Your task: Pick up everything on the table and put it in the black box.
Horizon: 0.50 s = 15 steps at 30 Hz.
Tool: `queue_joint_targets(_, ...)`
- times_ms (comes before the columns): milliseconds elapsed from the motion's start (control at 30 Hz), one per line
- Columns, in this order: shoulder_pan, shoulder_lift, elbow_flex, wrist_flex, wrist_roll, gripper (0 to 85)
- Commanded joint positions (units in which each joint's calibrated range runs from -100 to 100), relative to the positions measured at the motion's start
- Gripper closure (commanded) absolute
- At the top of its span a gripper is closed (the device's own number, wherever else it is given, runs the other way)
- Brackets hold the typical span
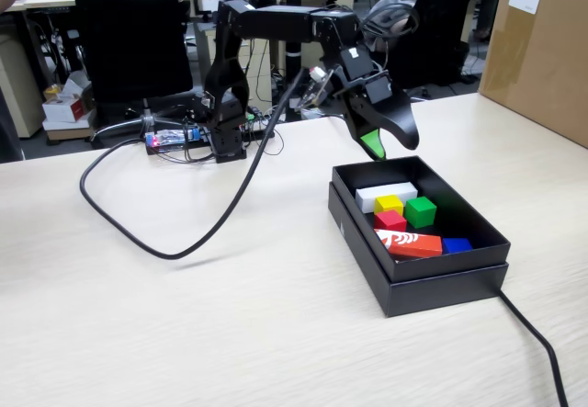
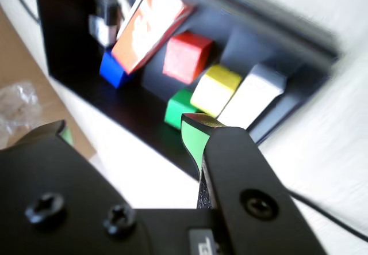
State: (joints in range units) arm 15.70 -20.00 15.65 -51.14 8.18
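The black box [image 1: 418,286] sits on the table [image 1: 184,333] at the right of the fixed view. Inside it lie the red cube [image 1: 390,220], the yellow cube [image 1: 389,204] and the green cube [image 1: 421,211], close together. My gripper [image 1: 395,148] hangs open and empty just above the box's far rim. The wrist view looks down past the gripper [image 2: 126,126] into the box [image 2: 63,36], where the red cube [image 2: 187,56], yellow cube [image 2: 215,89] and green cube [image 2: 179,108] rest on its floor.
A white block [image 1: 386,192], a long red-orange block [image 1: 409,243] and a small blue cube [image 1: 456,244] share the box. A brown carton [image 1: 542,49] stands at the back right. Black cables [image 1: 184,242] loop across the table from the arm's base [image 1: 225,136].
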Motion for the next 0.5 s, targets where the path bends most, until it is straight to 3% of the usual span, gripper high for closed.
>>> queue_joint_targets(0,-1.61,-10.12,-2.15,-0.56,-1.66,40.0)
queue_joint_targets(200,-6.64,-20.79,-13.93,1.6,-4.44,36.8)
queue_joint_targets(467,-13.14,-34.45,-35.78,16.37,-7.72,37.0)
